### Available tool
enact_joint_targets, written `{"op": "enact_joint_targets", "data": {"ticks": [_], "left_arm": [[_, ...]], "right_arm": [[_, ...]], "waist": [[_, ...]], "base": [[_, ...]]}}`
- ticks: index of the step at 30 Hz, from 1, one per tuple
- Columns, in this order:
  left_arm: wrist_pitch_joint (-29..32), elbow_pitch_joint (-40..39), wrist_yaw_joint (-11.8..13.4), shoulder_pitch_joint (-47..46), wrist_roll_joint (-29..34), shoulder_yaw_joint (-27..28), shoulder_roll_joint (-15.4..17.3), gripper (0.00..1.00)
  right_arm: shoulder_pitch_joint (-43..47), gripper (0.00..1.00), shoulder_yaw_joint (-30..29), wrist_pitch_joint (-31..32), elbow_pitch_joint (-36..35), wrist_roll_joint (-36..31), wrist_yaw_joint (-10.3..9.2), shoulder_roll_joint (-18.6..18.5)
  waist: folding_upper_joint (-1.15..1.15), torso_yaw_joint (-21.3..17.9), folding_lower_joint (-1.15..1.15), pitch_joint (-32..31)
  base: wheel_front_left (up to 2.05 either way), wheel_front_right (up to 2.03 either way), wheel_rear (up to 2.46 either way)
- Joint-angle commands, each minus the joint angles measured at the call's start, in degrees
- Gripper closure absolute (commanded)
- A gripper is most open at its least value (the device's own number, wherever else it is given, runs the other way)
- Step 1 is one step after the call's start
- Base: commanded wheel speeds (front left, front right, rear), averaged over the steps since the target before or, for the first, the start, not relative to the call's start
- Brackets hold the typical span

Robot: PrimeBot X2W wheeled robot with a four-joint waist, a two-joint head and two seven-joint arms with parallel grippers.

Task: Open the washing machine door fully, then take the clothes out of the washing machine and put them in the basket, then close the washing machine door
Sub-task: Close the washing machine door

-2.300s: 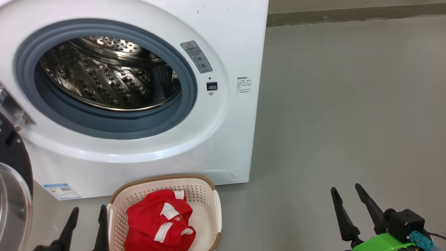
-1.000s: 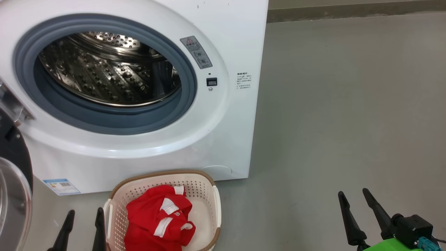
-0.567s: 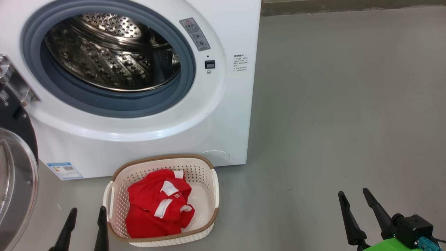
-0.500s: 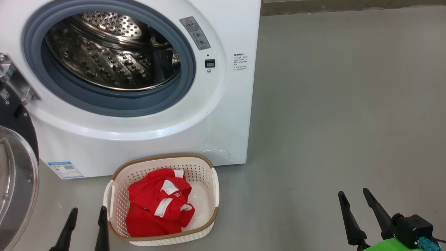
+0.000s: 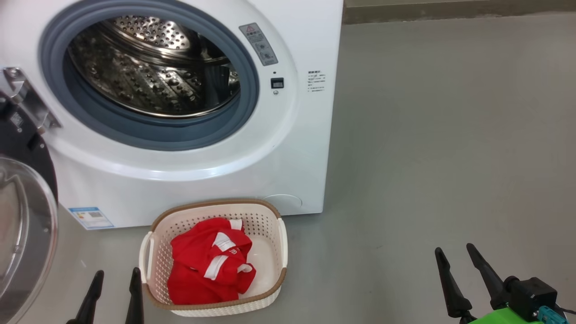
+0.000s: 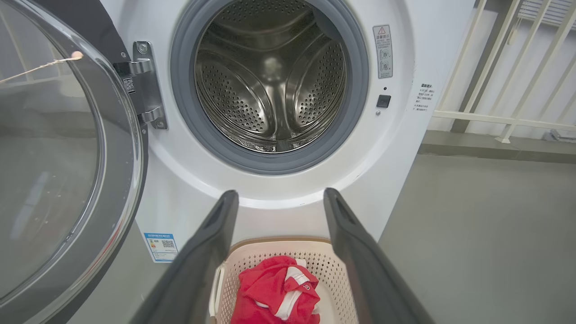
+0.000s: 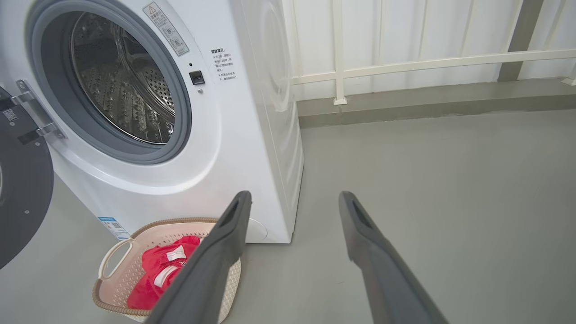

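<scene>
The white washing machine stands with its steel drum bare. Its door hangs swung out on the left, glass bowl facing me. On the floor in front sits the cream basket holding the red clothes with white trim. My left gripper is open just left of the basket, holding nothing. My right gripper is open over bare floor, far right of the basket.
Grey floor spreads to the right of the machine. A white railing and low kerb run along the wall behind. A blue label sits at the machine's lower left corner.
The head camera has shifted, so the machine and basket sit a little further right in view. Both grippers stay open in the same places.
</scene>
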Motion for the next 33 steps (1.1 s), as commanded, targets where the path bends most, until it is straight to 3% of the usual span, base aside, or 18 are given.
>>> {"op": "enact_joint_targets", "data": {"ticks": [1,17,33], "left_arm": [[-0.3,-0.91,-0.32,-0.77,-0.21,1.79,0.43,0.0],[-0.3,2.02,-0.3,-0.72,-2.06,2.23,-0.2,0.0],[-0.3,3.3,2.2,0.19,-4.9,-1.3,-0.23,0.0]], "right_arm": [[-0.84,0.0,1.8,-0.37,-1.27,-0.25,0.28,-1.01],[-3.43,0.0,5.57,-0.37,0.0,0.12,0.28,-2.68],[-5.02,0.0,8.7,-0.37,1.33,0.82,0.28,-3.08]], "waist": [[0.0,0.86,0.0,0.01],[0.0,12.97,0.0,-0.21],[0.0,27.18,0.0,-1.1]], "base": [[0.0,0.0,0.0],[0.0,0.0,0.0],[0.0,0.0,0.0]]}}
